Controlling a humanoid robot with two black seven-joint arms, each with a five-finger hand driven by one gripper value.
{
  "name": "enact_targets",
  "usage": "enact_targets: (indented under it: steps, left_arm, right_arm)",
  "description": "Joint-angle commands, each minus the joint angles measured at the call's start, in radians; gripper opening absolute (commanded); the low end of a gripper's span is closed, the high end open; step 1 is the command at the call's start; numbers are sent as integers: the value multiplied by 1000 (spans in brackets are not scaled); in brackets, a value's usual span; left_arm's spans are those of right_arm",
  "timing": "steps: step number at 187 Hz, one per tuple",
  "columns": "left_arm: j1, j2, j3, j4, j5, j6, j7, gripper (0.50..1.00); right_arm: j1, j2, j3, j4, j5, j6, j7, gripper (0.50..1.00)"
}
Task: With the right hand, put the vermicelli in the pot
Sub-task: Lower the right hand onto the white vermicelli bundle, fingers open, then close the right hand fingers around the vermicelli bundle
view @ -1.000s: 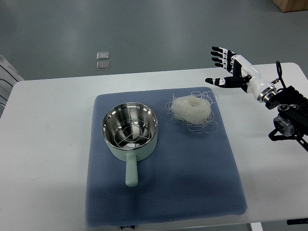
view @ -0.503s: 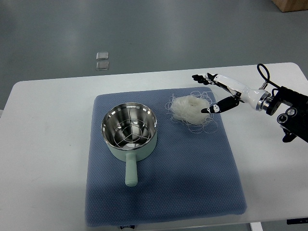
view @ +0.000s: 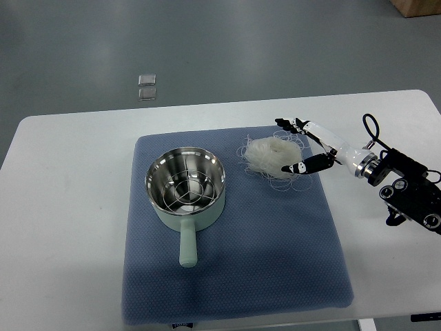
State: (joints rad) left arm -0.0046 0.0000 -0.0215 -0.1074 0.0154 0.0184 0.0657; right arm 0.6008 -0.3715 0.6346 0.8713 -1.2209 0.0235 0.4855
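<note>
The vermicelli (view: pixel 274 156) is a white, tangled nest of thin noodles. It lies on the blue mat (view: pixel 234 269), just to the right of the pot (view: pixel 186 187), with loose loops sticking out all round. None of it is in the pot yet.

The right hand (view: pixel 303 146) comes in from the right edge and sits at the right side of the nest. Its fingers (view: pixel 288 124) are spread wide, with some at the far rim of the nest and the thumb at the near rim. They hold nothing yet. I think this is the reaching step, just ahead of the grab.

Next, the fingers need to close around the middle of the nest and get a good bunch. Then the hand has to lift it and carry it left, over the pot. Loose strands may trail or drop on the way.

The pot is pale green outside and shiny inside, with its handle pointing toward the robot. The mat lies on a white worktop (view: pixel 69 227). Past the worktop is a grey floor (view: pixel 220 48) with two small clear squares (view: pixel 146 87) on it. The left hand cannot be seen.
</note>
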Motion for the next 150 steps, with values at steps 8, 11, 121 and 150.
enact_targets:
  steps: [8,11,121,150]
  left_arm:
    - [0,0,0,0,0,0,-1,1000]
    - [0,0,0,0,0,0,-1,1000]
    - [0,0,0,0,0,0,-1,1000]
    - [0,0,0,0,0,0,-1,1000]
  right_arm:
    - [1,-1,-15,2,-19,-2,10,921]
    - [1,-1,-15,2,-19,-2,10,921]
    - [30,48,-56,-84,-124,-73,-1,919]
    - [30,69,-56,-101,-124,-83,-2,919]
